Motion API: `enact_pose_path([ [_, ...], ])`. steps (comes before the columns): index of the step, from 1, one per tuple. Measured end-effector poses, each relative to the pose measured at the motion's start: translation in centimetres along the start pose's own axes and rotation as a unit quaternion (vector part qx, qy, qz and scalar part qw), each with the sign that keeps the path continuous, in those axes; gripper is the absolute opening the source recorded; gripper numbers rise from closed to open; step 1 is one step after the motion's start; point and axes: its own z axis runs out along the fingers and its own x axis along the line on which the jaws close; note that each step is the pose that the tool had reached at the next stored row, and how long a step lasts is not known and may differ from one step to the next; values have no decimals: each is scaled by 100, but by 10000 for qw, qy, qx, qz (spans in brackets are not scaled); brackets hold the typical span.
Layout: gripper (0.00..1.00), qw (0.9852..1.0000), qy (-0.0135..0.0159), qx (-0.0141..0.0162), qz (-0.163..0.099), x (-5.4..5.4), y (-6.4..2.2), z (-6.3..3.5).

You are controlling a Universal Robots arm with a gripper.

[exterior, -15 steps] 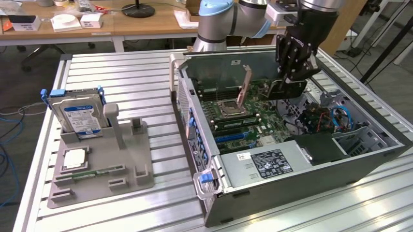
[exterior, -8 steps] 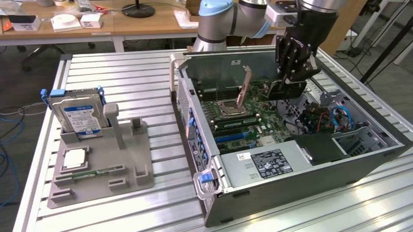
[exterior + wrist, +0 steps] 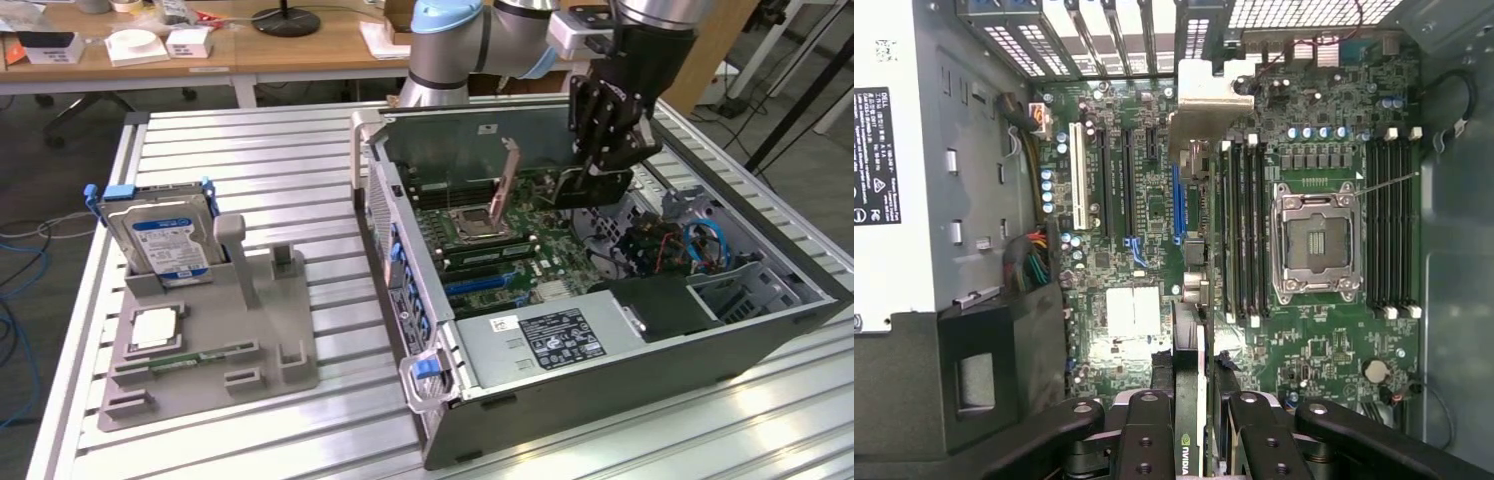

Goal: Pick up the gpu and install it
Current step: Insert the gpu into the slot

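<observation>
The gpu (image 3: 1194, 300) hangs edge-down inside the open computer case (image 3: 400, 250), above the green motherboard (image 3: 1314, 350). My gripper (image 3: 1196, 430) is shut on its rear end, one black finger on each face. Its pale metal end bracket (image 3: 1209, 100) points toward the case's slotted back wall. The card runs along a blue slot (image 3: 1179, 200), between the black expansion slots and the memory slots. I cannot tell whether its edge is in the slot. In the exterior view the gripper (image 3: 587, 180) reaches down into the case, with the bracket (image 3: 506, 185) standing upright over the board.
A processor socket (image 3: 1317, 242) with memory slots on both sides lies beside the card. The power supply (image 3: 561, 335) and a black shroud (image 3: 964, 380) fill the case's near end, with cables (image 3: 694, 245) at the exterior view's right. A grey fixture (image 3: 254, 330) holds a hard drive (image 3: 160, 240) and a memory stick (image 3: 200, 358).
</observation>
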Motion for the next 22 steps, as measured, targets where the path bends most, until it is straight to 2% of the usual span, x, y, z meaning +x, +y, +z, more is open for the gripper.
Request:
enact_pose_path([
  [22,26,10000,0,0,-20,0,0,72],
])
